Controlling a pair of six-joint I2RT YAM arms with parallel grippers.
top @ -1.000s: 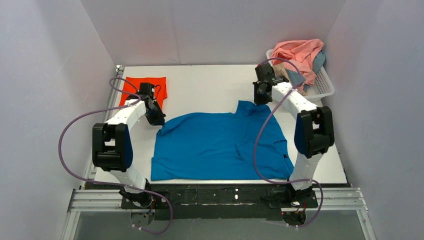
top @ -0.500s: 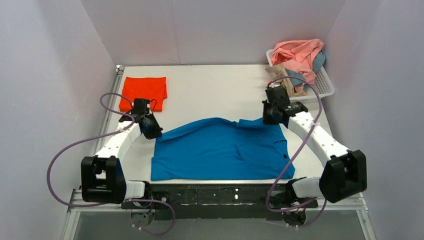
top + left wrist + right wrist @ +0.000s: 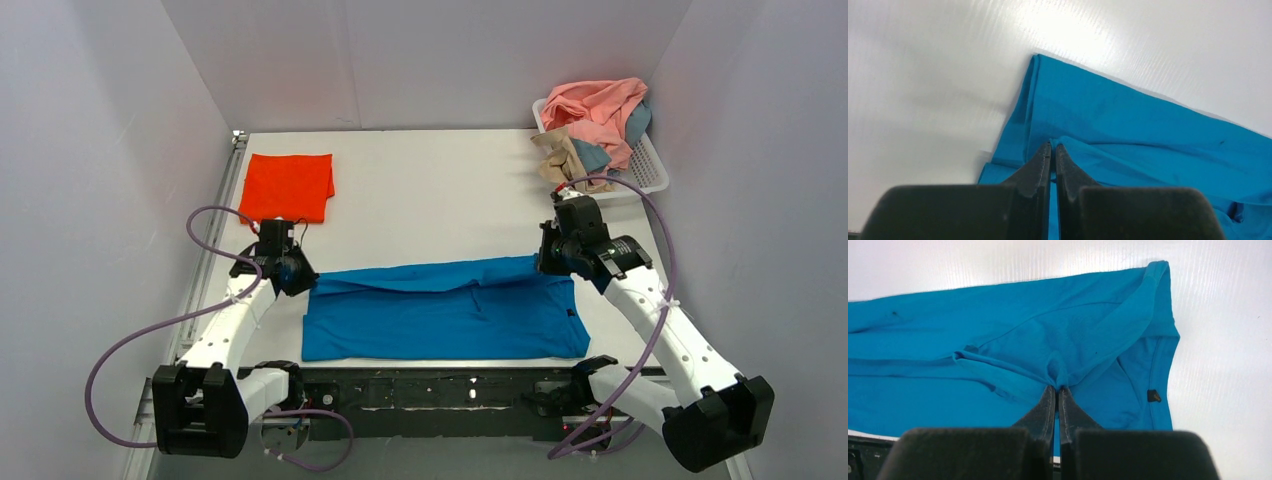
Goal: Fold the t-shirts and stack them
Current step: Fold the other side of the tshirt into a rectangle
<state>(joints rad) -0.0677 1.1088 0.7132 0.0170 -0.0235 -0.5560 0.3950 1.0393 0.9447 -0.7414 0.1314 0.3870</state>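
A bright blue t-shirt (image 3: 440, 310) lies spread along the table's near edge, its far half drawn over the near half. My left gripper (image 3: 296, 282) is shut on the blue t-shirt's far left edge; in the left wrist view the gripper's tips (image 3: 1053, 146) pinch a fold of the blue cloth (image 3: 1148, 130). At the far right edge my right gripper (image 3: 548, 262) is shut on the same shirt, its tips (image 3: 1057, 388) pinching bunched blue cloth (image 3: 998, 330). An orange-red t-shirt (image 3: 289, 186) lies folded at the back left.
A white lattice basket (image 3: 648, 168) at the back right holds a heap of pink (image 3: 600, 108), tan (image 3: 558, 152) and dusty blue cloth. A black rail (image 3: 440, 392) runs along the table's near edge. White walls close in the table on three sides.
Both arms have pulled the blue shirt's far edge toward the near side, folding it over itself into a narrower band. Both grippers stayed shut on the cloth.
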